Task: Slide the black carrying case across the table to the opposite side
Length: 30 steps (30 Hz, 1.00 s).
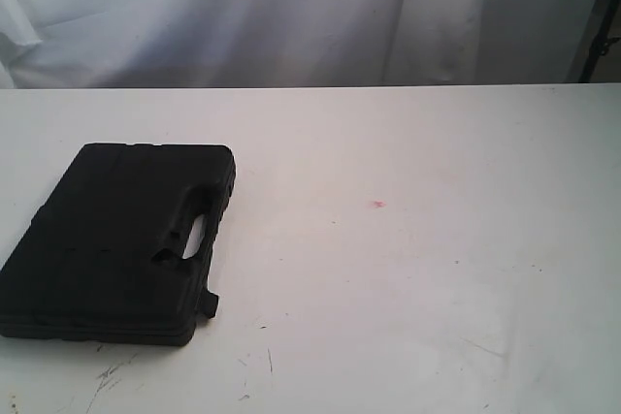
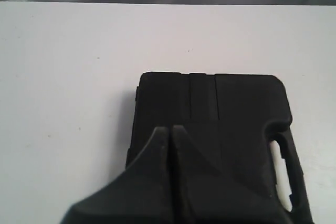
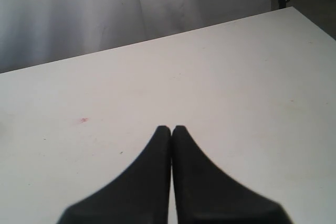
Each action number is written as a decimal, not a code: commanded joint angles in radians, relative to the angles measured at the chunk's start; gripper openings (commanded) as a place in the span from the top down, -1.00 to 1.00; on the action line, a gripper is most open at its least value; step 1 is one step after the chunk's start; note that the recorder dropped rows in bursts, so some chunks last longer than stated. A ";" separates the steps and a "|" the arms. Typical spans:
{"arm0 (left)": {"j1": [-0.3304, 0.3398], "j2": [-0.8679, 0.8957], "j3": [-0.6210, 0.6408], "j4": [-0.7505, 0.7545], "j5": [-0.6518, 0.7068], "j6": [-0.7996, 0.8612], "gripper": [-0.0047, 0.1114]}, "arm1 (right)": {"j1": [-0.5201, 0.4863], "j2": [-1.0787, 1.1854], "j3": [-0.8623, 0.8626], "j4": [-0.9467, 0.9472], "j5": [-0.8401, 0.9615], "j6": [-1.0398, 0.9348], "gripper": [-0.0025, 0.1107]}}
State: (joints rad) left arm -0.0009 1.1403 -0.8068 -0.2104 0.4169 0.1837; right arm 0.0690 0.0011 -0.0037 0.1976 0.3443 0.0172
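Nearest to the exterior camera, the white counter showed some faint dark scratches. Just behind them, on the near left part, the black case lay flat and a little turned. Its handle slot faced the middle of the counter, and a small latch tab stuck out at the near corner. The case was on the left side, so I judged that the slide to the opposite side had not begun and the whole way to the right was ahead.

Neither arm appeared in the exterior view. In the left wrist view, the left gripper had its fingers pressed together, holding nothing. It was short of the near side of the case and pointed along it. The tips did not touch the lid. Closed fingers make sense for this task, I think: the case is wide and flat, so it is easier to push than to pinch. The right gripper also had its fingers pressed together and empty. It was above bare counter, well apart from the case, probably parked on the receiving side.

Further away, a tiny pink spot marked about the middle of the counter. Behind the far edge hung a white cloth.
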 commanded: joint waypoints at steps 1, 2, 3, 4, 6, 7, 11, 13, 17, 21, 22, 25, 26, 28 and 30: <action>-0.004 0.031 -0.046 -0.105 0.057 0.036 0.92 | 0.004 -0.001 0.004 0.004 0.001 -0.004 0.96; -0.004 0.049 -0.070 -0.124 0.092 0.043 0.92 | 0.004 -0.001 0.004 0.004 0.001 -0.004 0.96; -0.004 0.066 -0.097 -0.137 0.130 0.057 0.92 | 0.004 -0.001 0.004 0.004 0.001 -0.004 0.96; -0.005 0.111 -0.156 -0.150 0.196 0.061 0.92 | 0.004 -0.001 0.004 0.004 0.001 -0.004 0.96; -0.029 0.154 -0.202 -0.140 0.248 0.061 0.92 | 0.004 -0.001 0.004 0.004 0.001 -0.004 0.96; -0.044 0.177 -0.221 -0.138 0.264 0.059 0.92 | 0.004 -0.001 0.004 0.004 0.001 -0.004 0.96; -0.170 0.300 -0.315 -0.052 0.316 -0.037 0.92 | 0.004 -0.001 0.004 0.004 0.001 -0.004 0.96; -0.223 0.352 -0.340 0.016 0.321 -0.110 0.92 | 0.004 -0.001 0.004 0.004 0.001 -0.004 0.96; -0.287 0.439 -0.350 0.028 0.305 -0.161 0.92 | 0.004 -0.001 0.004 0.004 0.001 -0.004 0.96; -0.342 0.507 -0.350 0.035 0.287 -0.184 0.92 | 0.004 -0.001 0.004 0.004 0.001 -0.004 0.96; -0.358 0.532 -0.350 0.035 0.287 -0.189 0.92 | 0.004 -0.001 0.004 0.004 0.001 -0.004 0.96; -0.372 0.587 -0.350 0.035 0.289 -0.265 0.92 | 0.004 -0.001 0.004 0.004 0.001 -0.004 0.96; -0.372 0.605 -0.350 0.033 0.289 -0.275 0.91 | 0.004 -0.001 0.004 0.004 0.001 -0.004 0.96; -0.372 0.623 -0.350 0.023 0.289 -0.284 0.88 | 0.004 -0.001 0.004 0.004 0.001 -0.004 0.96; -0.372 0.634 -0.350 0.002 0.289 -0.284 0.84 | 0.004 -0.001 0.004 0.004 0.001 -0.004 0.96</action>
State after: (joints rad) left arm -0.3663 1.7592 -1.1492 -0.1815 0.7189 -0.0833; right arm 0.0690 0.0011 -0.0037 0.1976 0.3443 0.0172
